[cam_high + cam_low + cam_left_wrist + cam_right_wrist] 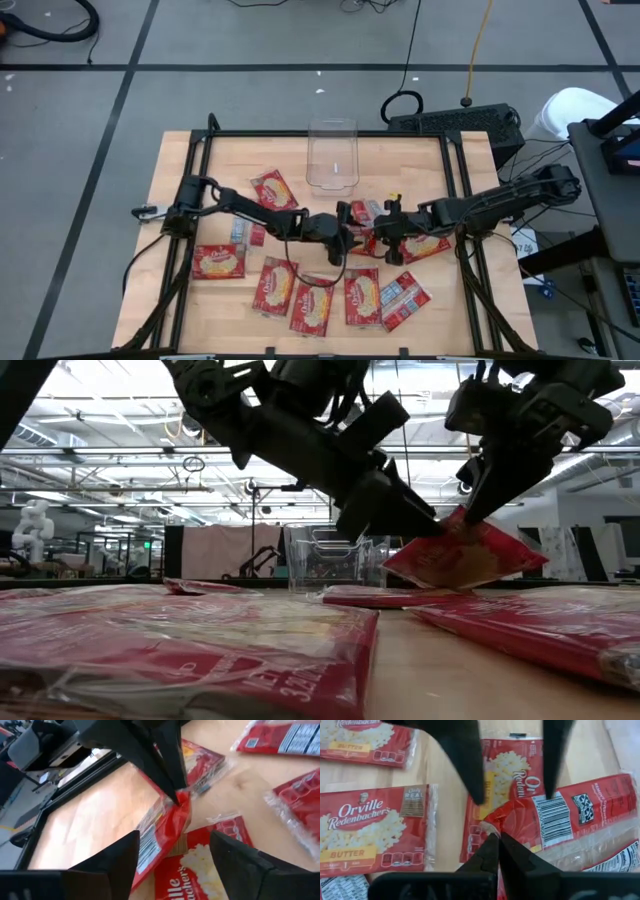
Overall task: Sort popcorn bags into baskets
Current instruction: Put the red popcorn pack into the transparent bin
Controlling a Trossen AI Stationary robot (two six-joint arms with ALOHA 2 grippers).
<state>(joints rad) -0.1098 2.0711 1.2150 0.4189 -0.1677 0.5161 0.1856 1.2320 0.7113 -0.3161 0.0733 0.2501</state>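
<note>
From the left wrist's camera, the left gripper [175,852] had its two dark fingers spread wide, with a red popcorn bag reaching in between them. Just ahead, the right gripper [172,787] came down from above with its tips pinched on the edge of that bag [162,832], lifting it tilted off the wooden table [95,815]. Another bag [200,867] lay flat beneath it, picture side up. More packets [285,740] lay farther off on the table.
</note>
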